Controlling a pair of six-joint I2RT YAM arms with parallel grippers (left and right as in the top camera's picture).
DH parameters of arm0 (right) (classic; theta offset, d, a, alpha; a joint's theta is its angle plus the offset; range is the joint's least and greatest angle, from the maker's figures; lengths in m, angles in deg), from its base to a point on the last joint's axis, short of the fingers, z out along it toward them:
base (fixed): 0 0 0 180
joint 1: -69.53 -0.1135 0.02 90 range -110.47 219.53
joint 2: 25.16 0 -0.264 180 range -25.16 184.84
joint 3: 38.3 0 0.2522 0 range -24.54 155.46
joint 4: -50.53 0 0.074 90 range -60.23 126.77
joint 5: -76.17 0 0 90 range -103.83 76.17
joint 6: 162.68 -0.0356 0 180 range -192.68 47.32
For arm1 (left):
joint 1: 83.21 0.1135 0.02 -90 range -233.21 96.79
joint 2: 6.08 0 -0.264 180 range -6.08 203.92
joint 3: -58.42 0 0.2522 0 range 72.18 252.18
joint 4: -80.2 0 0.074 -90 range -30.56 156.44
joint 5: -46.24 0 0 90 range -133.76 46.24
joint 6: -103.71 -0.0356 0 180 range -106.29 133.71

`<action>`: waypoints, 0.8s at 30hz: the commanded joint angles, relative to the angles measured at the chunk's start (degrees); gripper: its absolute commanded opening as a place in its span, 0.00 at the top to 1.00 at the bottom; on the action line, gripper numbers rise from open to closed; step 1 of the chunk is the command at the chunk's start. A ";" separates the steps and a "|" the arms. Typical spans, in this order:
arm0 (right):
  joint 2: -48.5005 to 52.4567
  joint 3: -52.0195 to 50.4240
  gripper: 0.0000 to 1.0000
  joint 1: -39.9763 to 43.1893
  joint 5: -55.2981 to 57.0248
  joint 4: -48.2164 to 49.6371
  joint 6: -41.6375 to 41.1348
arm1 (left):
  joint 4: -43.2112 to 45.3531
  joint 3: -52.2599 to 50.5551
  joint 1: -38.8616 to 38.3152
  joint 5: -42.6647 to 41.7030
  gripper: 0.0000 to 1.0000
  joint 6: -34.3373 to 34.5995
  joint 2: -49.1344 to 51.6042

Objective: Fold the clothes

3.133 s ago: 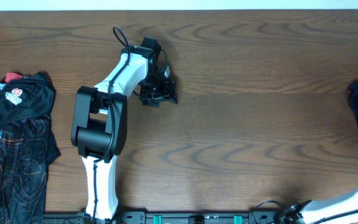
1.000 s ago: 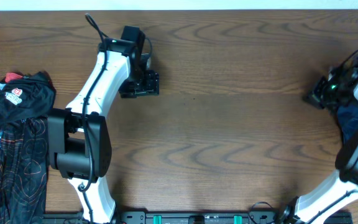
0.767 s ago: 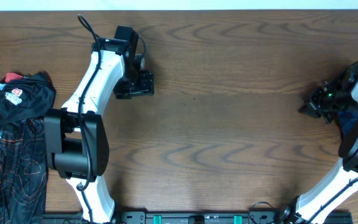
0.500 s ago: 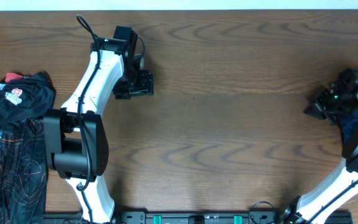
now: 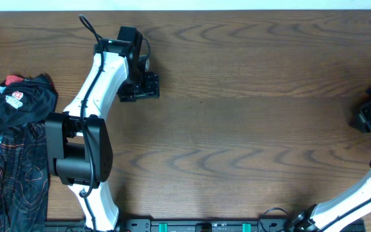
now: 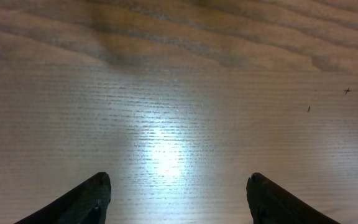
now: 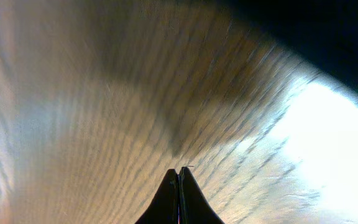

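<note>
Two garments in play. A black printed garment (image 5: pixel 11 148) lies crumpled at the table's (image 5: pixel 250 129) left edge, and a dark blue garment (image 7: pixel 328 28) sits at the far right edge, mostly hidden under the right arm in the overhead view. Both read as thin jersey: light, limp and no stiffness, so they will drape and bunch, and a pinch in mid-panel would likely drag up a wad. Better to pinch at a hem, shoulder seam or corner, low to the wood, then drag flat before any fold. The wood looks smooth, so cloth should slide easily. The left gripper (image 5: pixel 152 86) hovers over bare wood at upper centre-left, well apart from the black garment; the wrist view shows its fingers (image 6: pixel 95 196) spread wide with nothing between them. The right gripper (image 5: pixel 364 117) is at the right edge by the blue cloth. Its fingers (image 7: pixel 169 199) are pressed together tip to tip with no fabric visible in them, so there is no grasp yet. Against half a second ago, the right gripper has shifted outward toward the right edge and the blue garment, while the left arm has not moved. Against three seconds ago, the right arm has swung up from the bottom corner and the left gripper has pulled back left and slightly up. The black garment is unchanged. Folding looks not started, with both pieces still in heaps.
</note>
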 commanded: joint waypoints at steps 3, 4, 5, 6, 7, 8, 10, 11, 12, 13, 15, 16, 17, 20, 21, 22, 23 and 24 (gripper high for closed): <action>0.59 2.47 0.99 -0.90 -1.70 -0.15 5.07 | 1.20 0.15 0.15 0.11 0.27 -0.33 -0.22; 0.59 2.67 0.99 -1.60 -3.37 -0.20 6.14 | 1.44 0.15 0.15 0.11 0.27 -0.33 -0.22; 0.59 3.02 0.99 -2.58 -4.76 -0.22 7.19 | 1.64 0.15 0.15 0.11 0.27 -0.33 -0.22; 0.57 3.43 0.99 -3.54 -5.42 -0.42 8.31 | 1.86 0.15 0.15 0.11 0.27 -0.33 -0.22; 0.37 4.02 0.99 -4.79 -5.49 -0.98 8.90 | 2.03 0.15 0.15 0.13 0.27 -0.33 -0.22; 0.11 4.44 0.99 -5.97 -5.51 -1.38 9.35 | 2.19 0.15 0.15 0.13 0.27 -0.33 -0.22; -1.05 5.49 0.99 -8.85 -5.27 -2.12 9.99 | 2.60 0.22 0.37 0.26 0.27 -0.33 -0.26; -1.88 6.25 0.99 -10.51 -4.96 -2.38 10.16 | 2.71 0.31 0.61 0.61 0.28 -0.35 -0.35; -2.86 7.15 0.99 -12.15 -4.90 -2.75 10.69 | 2.62 0.66 0.96 1.29 0.27 -0.35 -0.59; -3.89 8.04 0.99 -13.51 -4.50 -3.10 10.91 | 2.43 1.05 1.40 1.99 0.27 -0.35 -0.87; -6.56 10.23 0.99 -15.91 -3.50 -4.22 11.02 | 1.97 2.12 2.56 3.19 0.27 -0.35 -2.14; -8.39 11.47 0.99 -17.00 -2.34 -4.90 11.02 | 1.49 2.93 3.32 3.72 0.27 -0.37 -3.34; -10.08 12.44 0.99 -17.90 -1.53 -5.33 11.32 | 1.18 3.61 4.02 4.07 0.27 -0.39 -4.50; -15.82 14.95 0.99 -20.41 -1.14 -6.23 14.99 | 0.94 4.74 6.16 5.90 0.27 -0.37 -10.12; -17.99 15.56 0.99 -21.14 -0.74 -6.45 15.45 | 0.96 4.74 6.78 6.60 0.27 -0.37 -12.35; -19.85 15.91 0.99 -21.66 -0.79 -6.43 16.06 | 0.94 4.74 7.41 7.85 0.28 -0.37 -14.93; -22.05 16.15 0.99 -22.16 -0.81 -6.34 17.09 | 0.83 4.74 7.93 9.05 0.28 -0.39 -17.35; -24.11 16.44 0.99 -22.71 -1.05 -6.32 18.34 | 0.55 4.74 8.48 10.78 0.29 -0.39 -20.15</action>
